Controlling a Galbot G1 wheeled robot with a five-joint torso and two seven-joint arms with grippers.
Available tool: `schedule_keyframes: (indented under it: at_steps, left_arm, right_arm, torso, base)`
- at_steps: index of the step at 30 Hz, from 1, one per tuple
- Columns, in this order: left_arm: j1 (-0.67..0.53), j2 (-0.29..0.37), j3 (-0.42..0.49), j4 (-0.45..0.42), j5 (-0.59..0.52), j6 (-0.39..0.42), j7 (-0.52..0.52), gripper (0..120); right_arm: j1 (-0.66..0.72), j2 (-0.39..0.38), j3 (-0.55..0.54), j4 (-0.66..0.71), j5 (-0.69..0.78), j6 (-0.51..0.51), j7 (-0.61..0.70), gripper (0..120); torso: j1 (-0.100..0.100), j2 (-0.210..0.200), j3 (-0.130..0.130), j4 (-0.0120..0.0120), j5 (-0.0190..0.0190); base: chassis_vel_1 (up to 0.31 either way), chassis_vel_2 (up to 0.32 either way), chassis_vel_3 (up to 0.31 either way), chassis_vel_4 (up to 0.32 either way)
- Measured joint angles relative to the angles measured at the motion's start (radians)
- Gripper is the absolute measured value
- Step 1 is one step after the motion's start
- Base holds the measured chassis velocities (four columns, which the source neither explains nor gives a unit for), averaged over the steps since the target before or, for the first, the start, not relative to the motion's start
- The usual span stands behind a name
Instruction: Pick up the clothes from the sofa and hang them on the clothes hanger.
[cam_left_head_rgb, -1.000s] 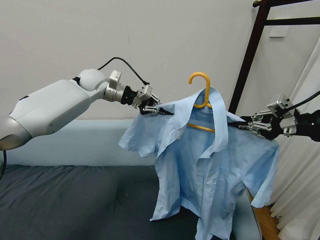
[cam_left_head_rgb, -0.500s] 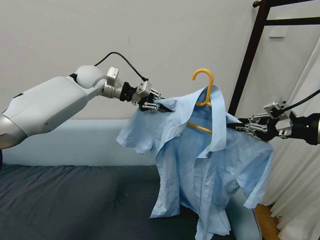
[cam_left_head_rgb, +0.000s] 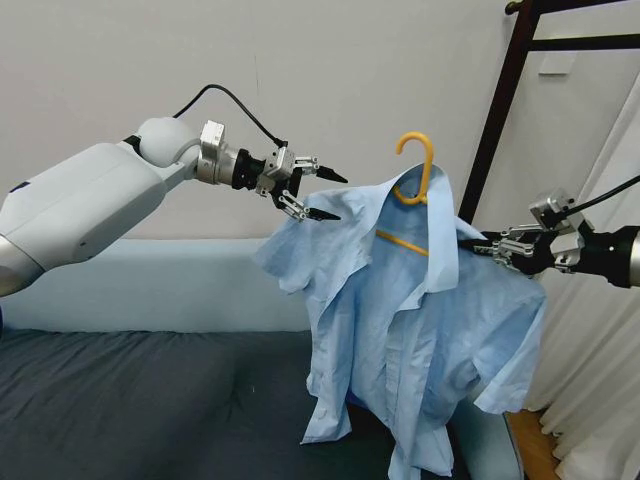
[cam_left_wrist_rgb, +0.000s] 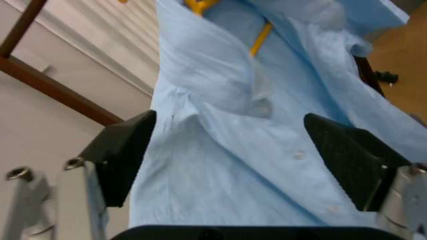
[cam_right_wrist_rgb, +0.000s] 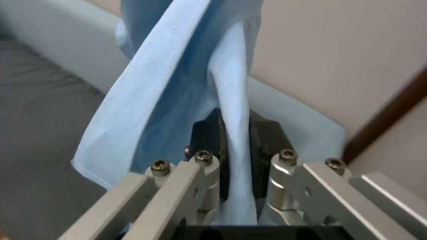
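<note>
1. The dark sofa (cam_left_head_rgb: 120, 380) lies below and to the robot's left, with none of the garment's upper part resting on it.
2. A dark wooden rack (cam_left_head_rgb: 495, 120) rises at the right; its bars are bare.
3. The pale blue shirt (cam_left_head_rgb: 400, 330) hangs in the air between the two arms, already draped on its hanger, hem trailing low.
4. The orange hanger (cam_left_head_rgb: 420, 165) sits tilted inside the collar, hook free and near the rack's post.
5. The right gripper (cam_left_head_rgb: 480, 246) is clamped on the shirt's shoulder cloth and bears the load.
6. The left gripper (cam_left_head_rgb: 342, 198) is just beside the other shoulder, jaws apart, holding nothing.
7. The step in hand appears to be the hanging itself. The next move calls for raising the hook over a rack bar without letting the tilted hanger slip from the collar.
</note>
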Motion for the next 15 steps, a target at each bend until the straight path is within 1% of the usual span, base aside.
schedule_keyframes:
  at_steps: [2, 3, 4, 6, 9, 10, 11, 12, 13, 14, 15]
  left_arm:
    - [0.05, 0.022, -0.048, -0.034, 0.003, 0.0, -0.035, 98]
    - [0.05, 0.022, -0.048, -0.034, 0.003, 0.0, -0.035, 98]
    - [0.078, 0.033, -0.069, -0.057, 0.005, 0.0, -0.063, 99]
    - [0.139, 0.059, -0.104, -0.117, 0.008, 0.0, -0.156, 100]
    - [0.252, 0.088, -0.156, -0.23, 0.028, 0.006, -0.331, 100]
    - [0.252, 0.088, -0.156, -0.23, 0.028, 0.006, -0.331, 100]
    - [0.291, 0.093, -0.17, -0.272, 0.037, 0.01, -0.394, 100]
    - [0.314, 0.095, -0.176, -0.297, 0.042, 0.012, -0.429, 100]
    - [0.371, 0.095, -0.193, -0.349, 0.059, 0.016, -0.514, 100]
    - [0.371, 0.095, -0.193, -0.349, 0.059, 0.016, -0.514, 100]
    - [0.407, 0.091, -0.199, -0.381, 0.072, 0.017, -0.575, 100]
  right_arm:
    - [0.001, 0.015, 0.019, 0.003, 0.072, -0.033, 0.091, 8]
    - [0.001, 0.015, 0.019, 0.003, 0.072, -0.033, 0.091, 8]
    - [0.002, 0.021, 0.031, 0.003, 0.108, -0.042, 0.128, 8]
    - [0.002, 0.032, 0.075, 0.003, 0.206, -0.057, 0.212, 8]
    - [0.003, 0.034, 0.157, 0.005, 0.32, -0.068, 0.316, 8]
    - [0.003, 0.034, 0.157, 0.005, 0.32, -0.068, 0.316, 8]
    - [0.003, 0.028, 0.181, 0.008, 0.35, -0.07, 0.345, 8]
    - [0.003, 0.025, 0.195, 0.011, 0.368, -0.071, 0.361, 8]
    - [0.002, 0.017, 0.228, 0.021, 0.417, -0.073, 0.408, 8]
    - [0.002, 0.017, 0.228, 0.021, 0.417, -0.073, 0.408, 8]
    - [0.001, 0.013, 0.243, 0.028, 0.443, -0.073, 0.429, 8]
  torso:
    - [0.0, 0.0, 0.0, 0.0001, 0.0003]
    - [0.0, 0.0, 0.0, 0.0001, 0.0003]
    - [0.0, 0.0, 0.0, 0.0002, 0.0003]
    - [0.0, 0.0, 0.0, 0.0004, 0.0003]
    - [0.0, 0.0, 0.0, 0.0004, 0.0]
    - [0.0, 0.0, 0.0, 0.0004, 0.0]
    - [0.0, 0.0, 0.0, 0.0003, -0.0001]
    - [0.0, 0.0, 0.0, 0.0002, 0.0]
    - [0.0, 0.0, 0.0, -0.0001, 0.0]
    - [0.0, 0.0, 0.0, -0.0001, 0.0]
    - [0.0, 0.0, 0.0, -0.0002, 0.0]
  base:
    - [0.0, 0.0, 0.0, 0.0]
    - [0.0, 0.0, 0.0, 0.0]
    - [0.0, 0.0, 0.0, 0.0]
    - [0.0, 0.0, 0.0, 0.0]
    - [0.0, 0.0, 0.0, 0.0]
    - [0.0, 0.0, 0.0, 0.0]
    - [0.0, 0.0, 0.0, 0.0]
    - [0.0, 0.0, 0.0, 0.0]
    - [0.0, 0.0, 0.0, 0.0]
    - [0.0, 0.0, 0.0, 0.0]
    - [0.0, 0.0, 0.0, 0.0]
